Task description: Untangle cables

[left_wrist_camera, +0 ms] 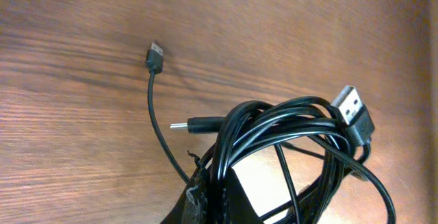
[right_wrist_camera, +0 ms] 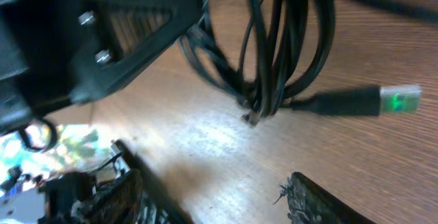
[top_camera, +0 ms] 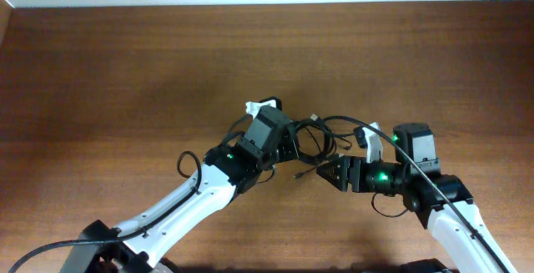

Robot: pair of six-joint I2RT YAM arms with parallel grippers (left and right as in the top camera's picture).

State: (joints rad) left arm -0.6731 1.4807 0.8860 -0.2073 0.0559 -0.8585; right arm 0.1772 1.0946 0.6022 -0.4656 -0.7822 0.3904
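Cables (top_camera: pixel 313 139): black tangle, mid-table, between both arms; judged light, limp, slippery, loops prone to snag; left gripper (top_camera: pixel 290 144) pressed together, pinching the bundle; right gripper (top_camera: pixel 327 173) spread, just right of it, holding nothing; best hold: free plug end (left_wrist_camera: pixel 156 58).

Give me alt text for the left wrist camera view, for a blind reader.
A tangled bundle of black cables is pinched in the left gripper at the bottom edge, above a wooden table. A USB plug sticks out upper right; a small plug trails left.
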